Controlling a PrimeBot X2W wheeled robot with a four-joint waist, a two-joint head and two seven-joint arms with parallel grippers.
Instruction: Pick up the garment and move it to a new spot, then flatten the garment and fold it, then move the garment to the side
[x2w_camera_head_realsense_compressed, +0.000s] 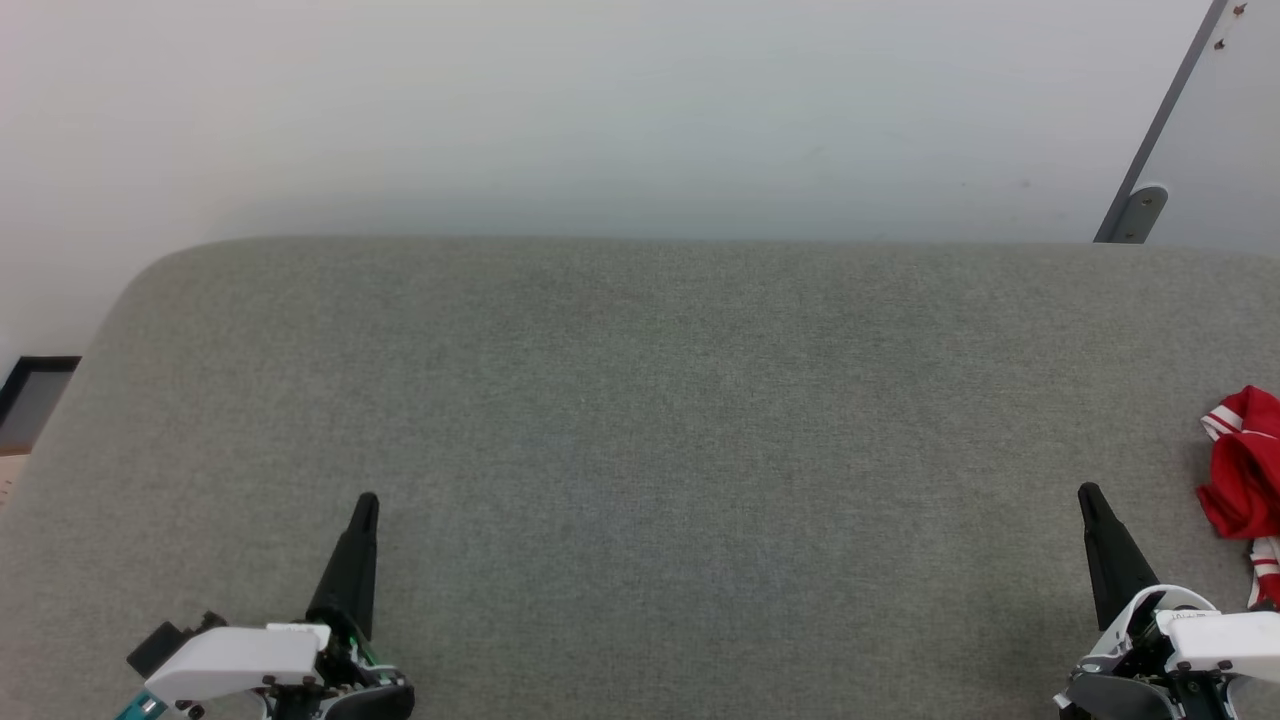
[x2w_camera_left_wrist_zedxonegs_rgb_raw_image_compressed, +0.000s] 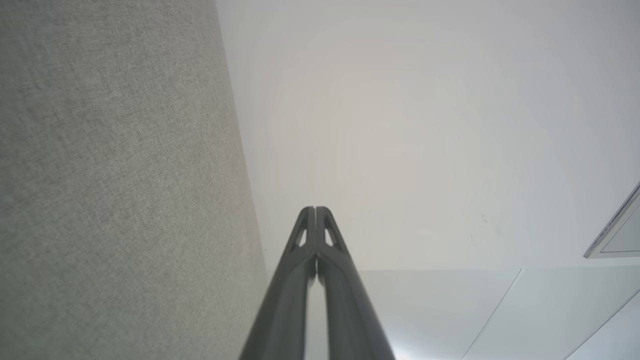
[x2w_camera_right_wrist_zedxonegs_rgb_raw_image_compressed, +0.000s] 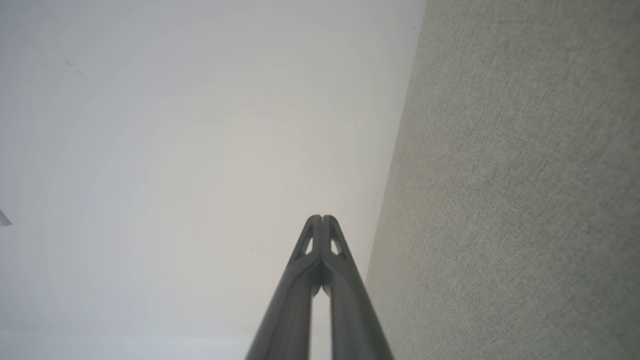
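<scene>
Garment (x2w_camera_head_realsense_compressed: 1243, 475): bright red soft T-shirt with red-and-white striped trim, bunched in a heap at the far right of the head view and cut off by the picture's edge (only part of it can be read).
Surface (x2w_camera_head_realsense_compressed: 640, 420): grey-green woven fabric top with a rounded far-left corner; the heap lies on it.
Striped strip (x2w_camera_head_realsense_compressed: 1265, 572): narrow red-and-white piece of cloth just below the heap; cannot tell whether the two are joined.
Left gripper (x2w_camera_head_realsense_compressed: 366, 500): two long dark fingers pressed together to one point, empty, over the near left of the fabric, well apart from the heap.
Right gripper (x2w_camera_head_realsense_compressed: 1088, 493): fingers together likewise, empty, near right; heap near on its right, not touching.
Wall (x2w_camera_head_realsense_compressed: 600, 110): pale, blank, behind the fabric top.
Upper right: slanted grey panel (x2w_camera_head_realsense_compressed: 1215, 130) with a small metal bracket (x2w_camera_head_realsense_compressed: 1140, 212) at its foot.
</scene>
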